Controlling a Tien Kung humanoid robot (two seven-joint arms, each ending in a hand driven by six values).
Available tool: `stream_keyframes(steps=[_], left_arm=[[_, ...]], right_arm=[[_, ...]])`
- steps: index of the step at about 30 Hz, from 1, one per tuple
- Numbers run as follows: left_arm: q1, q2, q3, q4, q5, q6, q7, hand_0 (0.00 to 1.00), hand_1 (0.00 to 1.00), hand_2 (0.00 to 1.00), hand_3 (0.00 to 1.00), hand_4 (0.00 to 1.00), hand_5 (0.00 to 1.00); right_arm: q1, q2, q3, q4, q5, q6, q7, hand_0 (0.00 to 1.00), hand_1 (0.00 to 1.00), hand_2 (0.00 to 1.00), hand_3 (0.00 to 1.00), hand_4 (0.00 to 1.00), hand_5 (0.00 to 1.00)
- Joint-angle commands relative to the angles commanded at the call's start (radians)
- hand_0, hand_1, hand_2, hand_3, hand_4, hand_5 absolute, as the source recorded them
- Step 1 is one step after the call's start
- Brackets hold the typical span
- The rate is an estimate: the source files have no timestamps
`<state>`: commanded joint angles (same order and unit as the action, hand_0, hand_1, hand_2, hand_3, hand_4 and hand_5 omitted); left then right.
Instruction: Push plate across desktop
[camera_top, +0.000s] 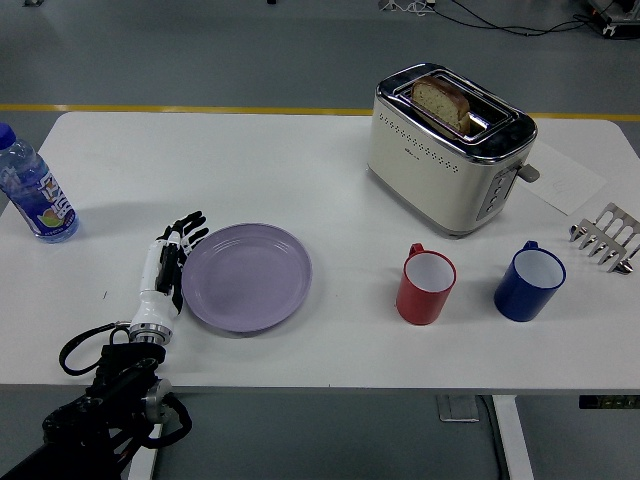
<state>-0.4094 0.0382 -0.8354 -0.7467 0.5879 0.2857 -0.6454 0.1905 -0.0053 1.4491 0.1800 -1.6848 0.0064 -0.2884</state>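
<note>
The round lilac ceramic plate (246, 277) is parked flat on the white table (300, 180), a bit left of centre and close to the near edge. The robot's white-and-black left hand (168, 270) is set edge-on against the plate's left rim, fingers partly bent and spread apart, nothing gripped. Off to the far left, a clear plastic water bottle with a blue label (30, 190) is stood upright. On the right, a red mug (425, 285) and a blue mug (528, 282) are lined up side by side, with a cream-and-chrome toaster (445, 150) holding a bread slice behind them, and a metal toast rack (606, 236) at the right edge.
</note>
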Motion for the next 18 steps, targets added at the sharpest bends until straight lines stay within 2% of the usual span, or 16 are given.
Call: stream_keyframes(steps=[5, 13, 18], left_arm=[[-0.022, -0.012, 0.079, -0.004, -0.049, 0.016, 0.000, 0.761, 0.788, 0.809, 0.745, 0.356, 0.998], [-0.058, -0.030, 0.142, -0.008, -0.086, 0.026, 0.000, 0.763, 0.788, 0.811, 0.747, 0.357, 0.998], [-0.072, -0.038, 0.210, -0.011, -0.120, 0.029, 0.000, 0.763, 0.788, 0.811, 0.747, 0.357, 0.998]], right_arm=[[0.000, 0.000, 0.001, 0.000, -0.003, 0.001, 0.001, 0.639, 0.610, 0.642, 0.583, 0.361, 0.165], [-0.003, 0.000, 0.001, 0.000, -0.005, 0.002, 0.000, 0.640, 0.611, 0.642, 0.583, 0.361, 0.166], [-0.006, 0.000, -0.001, 0.000, -0.004, 0.003, -0.001, 0.640, 0.611, 0.642, 0.583, 0.361, 0.166]])
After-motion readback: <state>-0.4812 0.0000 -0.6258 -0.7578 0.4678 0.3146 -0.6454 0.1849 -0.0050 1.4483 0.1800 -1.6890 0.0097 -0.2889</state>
